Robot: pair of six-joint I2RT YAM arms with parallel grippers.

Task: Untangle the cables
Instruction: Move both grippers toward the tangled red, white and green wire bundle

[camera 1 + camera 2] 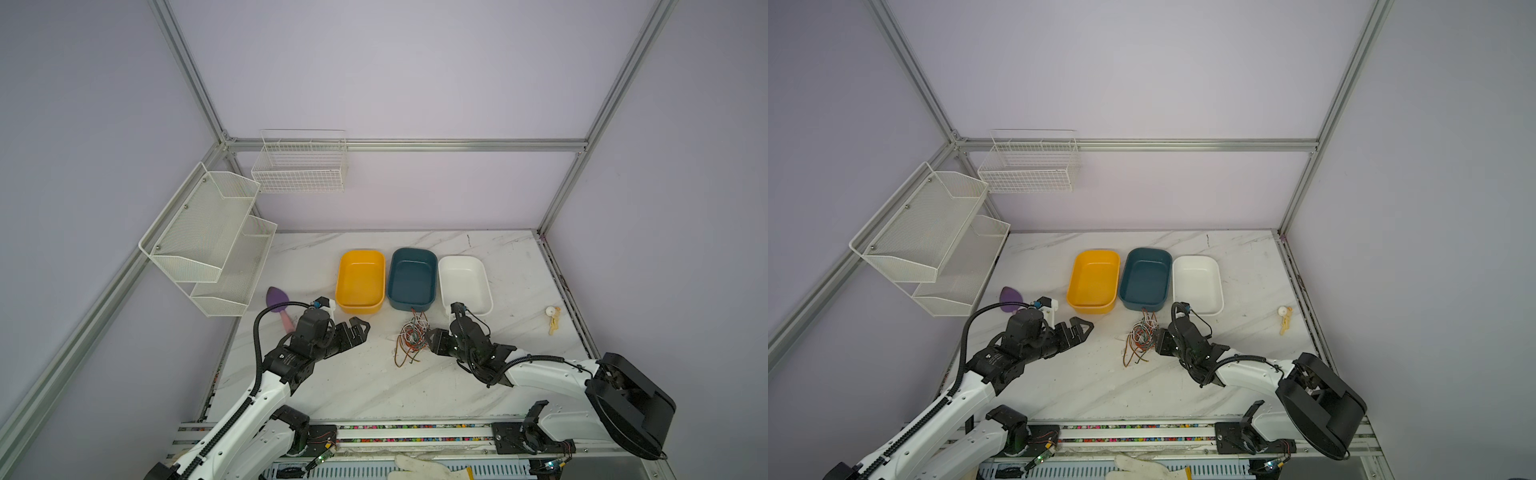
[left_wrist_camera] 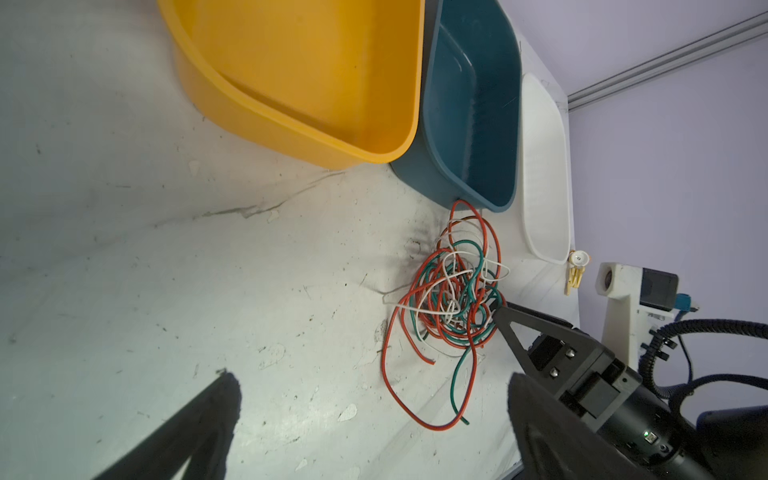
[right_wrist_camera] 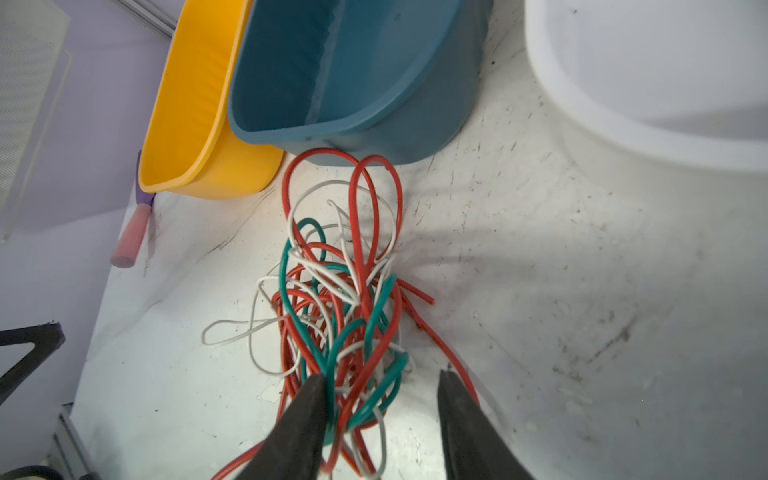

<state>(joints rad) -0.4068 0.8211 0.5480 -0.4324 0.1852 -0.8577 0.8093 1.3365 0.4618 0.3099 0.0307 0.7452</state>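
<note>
The cables (image 1: 411,338) lie in one loose tangle of red, white and green strands on the desk (image 1: 374,386), directly at 6 o'clock of the teal tray (image 1: 411,306) — one red loop reaches that tray's near wall. The yellow tray (image 1: 360,309) stands at about 11 o'clock of the tangle and the white tray (image 1: 487,291) at about 1 o'clock. A few loose red and green ends trail out toward 7 o'clock.

In both top views the right tool (image 1: 430,338) sits at the tangle's 3 o'clock edge, pointing toward 9 o'clock. Seen from the right wrist, the right tool (image 3: 380,382) is half spread, with the near part of the cables (image 3: 345,299) between its jaws. One of its fingers (image 3: 307,411) lies against green and red strands. The other has a gap to the bundle, with a single red strand running just beside it.

The left tool (image 1: 360,326) hovers at about 9 o'clock of the tangle, well apart from it and spread wide — in the left wrist view a red loop and a green end reach down between its jaws, and the rest of the cables (image 2: 453,299) lie beyond its tips.
</note>
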